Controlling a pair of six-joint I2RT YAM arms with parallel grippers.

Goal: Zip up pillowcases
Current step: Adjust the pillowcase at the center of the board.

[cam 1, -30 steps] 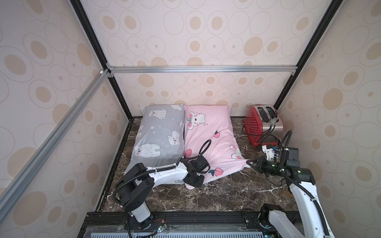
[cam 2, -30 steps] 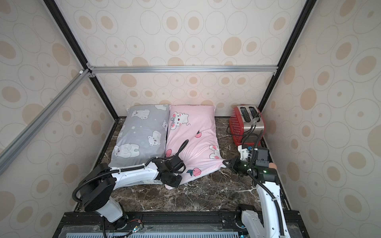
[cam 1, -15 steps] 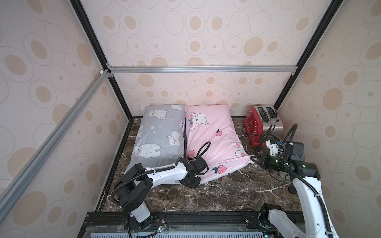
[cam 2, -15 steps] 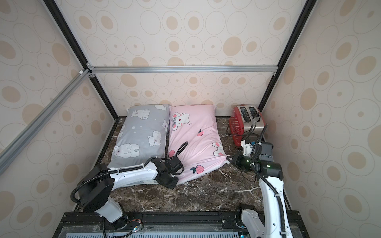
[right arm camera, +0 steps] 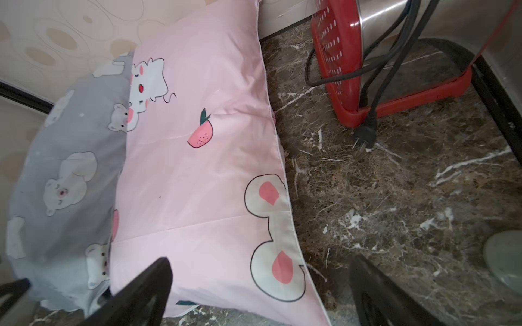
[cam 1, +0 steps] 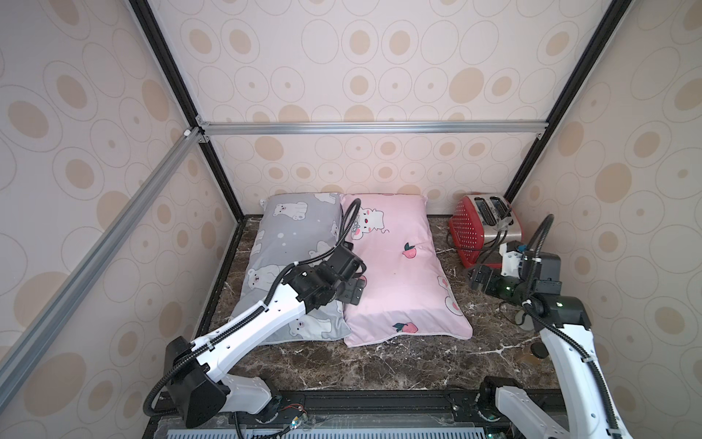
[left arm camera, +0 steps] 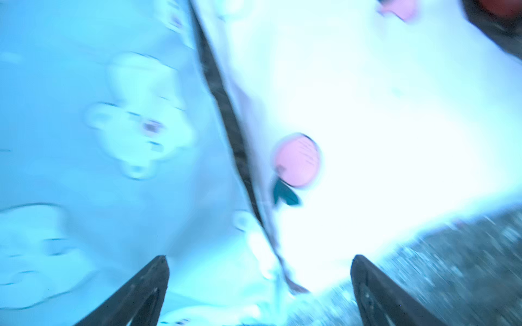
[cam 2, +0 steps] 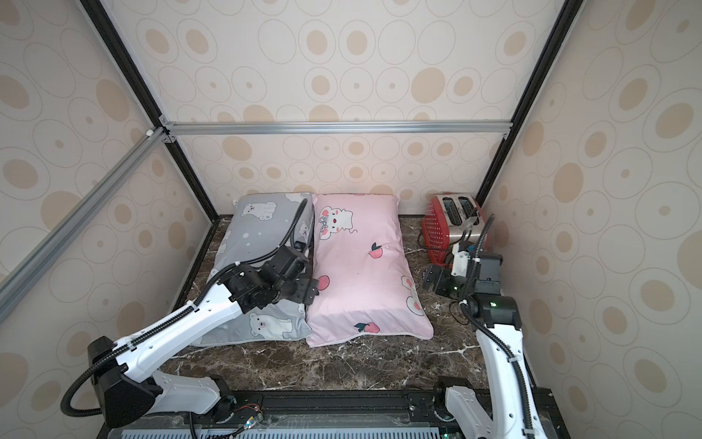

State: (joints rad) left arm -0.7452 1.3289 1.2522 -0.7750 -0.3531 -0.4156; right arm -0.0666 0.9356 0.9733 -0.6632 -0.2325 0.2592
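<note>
Both have let go. The left pincer [cam 1: 355, 289] is off the near-left corner of the pink pillowcase [cam 1: 395, 273], open and raised over its seam with the grey pillowcase [cam 1: 292, 235]. The right pincer [cam 1: 479, 280] is open too, drawn back right, apart from it. The pink pillowcase is no longer stretched; it lies flat.

Pillowcases [cam 1: 399, 289], toaster [cam 1: 475, 233] on marble table [cam 1: 380, 365]
</note>
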